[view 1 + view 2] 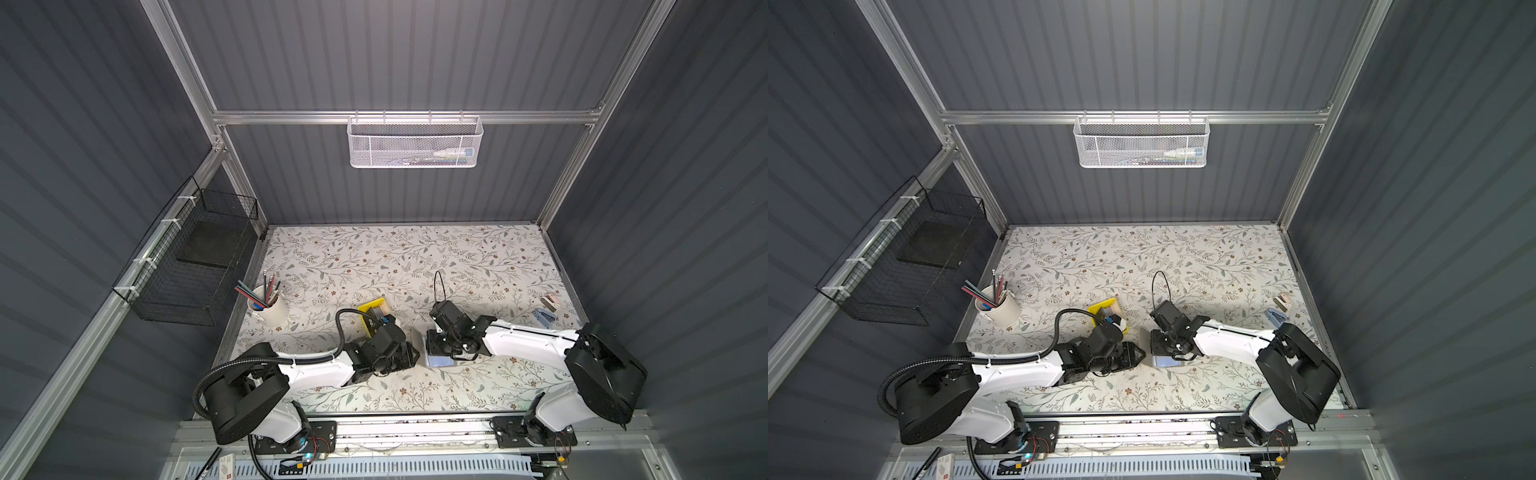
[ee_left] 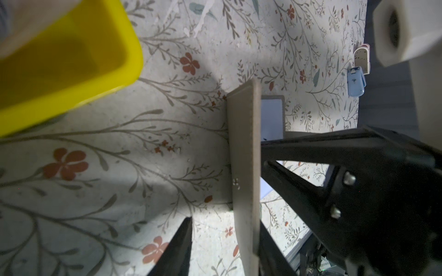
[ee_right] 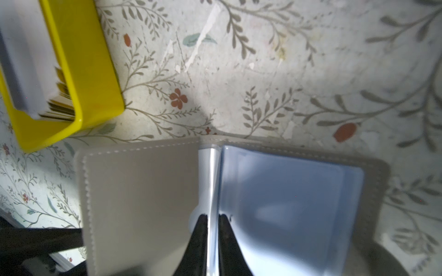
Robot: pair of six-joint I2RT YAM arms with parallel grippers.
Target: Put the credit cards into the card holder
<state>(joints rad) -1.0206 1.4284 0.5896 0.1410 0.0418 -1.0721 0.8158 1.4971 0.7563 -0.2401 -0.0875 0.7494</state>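
Standing at the left edge of the counter (image 1: 374, 257), a pen cup (image 1: 268, 309), idle; next, a yellow tray (image 1: 370, 307) keeping the credit cards (image 3: 59, 106) on edge, none yet in a sleeve; left tool (image 2: 226, 222) released, jaws astride the upright grey cover of the card holder (image 3: 143, 191) without clamping it, seemingly to prop it open; holder lies centre, between both arms, near the tray; right tool (image 3: 212, 216) clenched on one bluish translucent sleeve, likely parting a pocket for a card; far right, two small items (image 1: 546, 309), unidentified.
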